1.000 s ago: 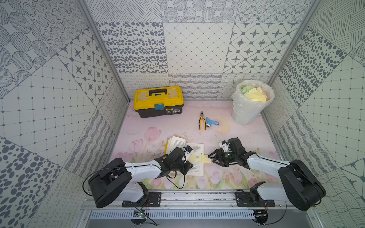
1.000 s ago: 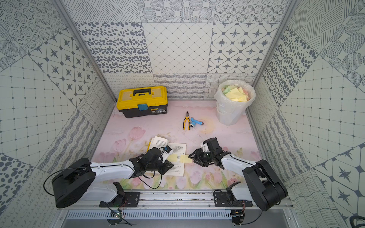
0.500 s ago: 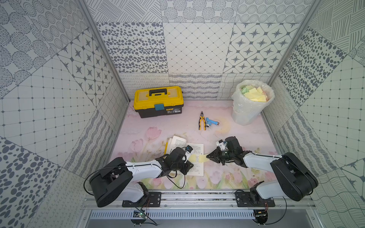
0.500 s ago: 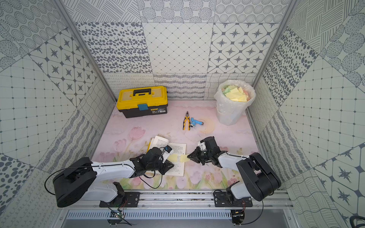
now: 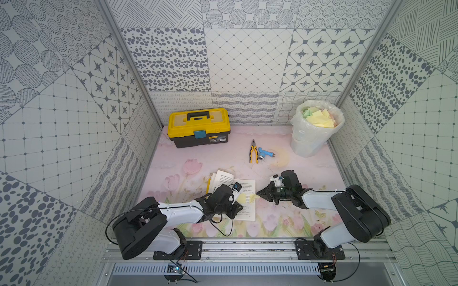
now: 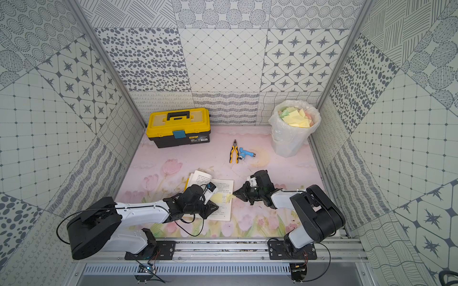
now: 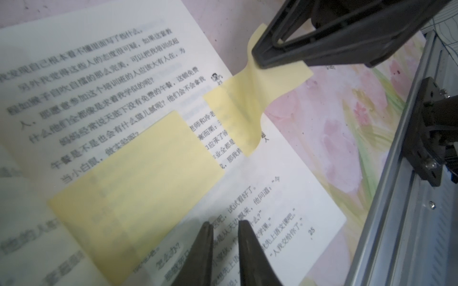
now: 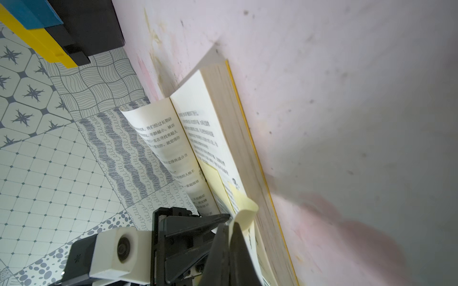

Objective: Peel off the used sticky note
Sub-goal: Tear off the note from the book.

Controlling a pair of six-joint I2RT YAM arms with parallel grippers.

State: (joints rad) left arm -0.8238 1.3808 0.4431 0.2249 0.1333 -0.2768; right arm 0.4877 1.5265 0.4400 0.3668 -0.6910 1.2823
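Right gripper [image 7: 257, 55] — jaws together, clamped on the free outer flap of the small yellow sticky note [image 7: 238, 106]. That flap overhangs the fore-edge of the open book [image 5: 244, 214]. The pinch also shows in the right wrist view, with the paper curling up from between the jaws.

The note's inner part lies flat on the right-hand page and looks stuck; the strip between the page and the jaws is bowed and lifted. A second, larger yellow note [image 7: 138, 178] lies flat nearer the gutter, untouched.

Left gripper [image 7: 224, 224] — jaws narrowly apart and holding nothing. The tips sit low on the same page near the larger note, seemingly pinning the book down.

Step in hand, as judged: grasp made, peel just starting.

Next move calls for:
- a slow pull up and away from the spine, rolling the note back on itself so the glue strip lets go without lifting or tearing the page
- the left arm keeping its weight on the page
- once the note is free, likely a carry to the lined bin [image 5: 307, 143] of discarded notes at the far right corner
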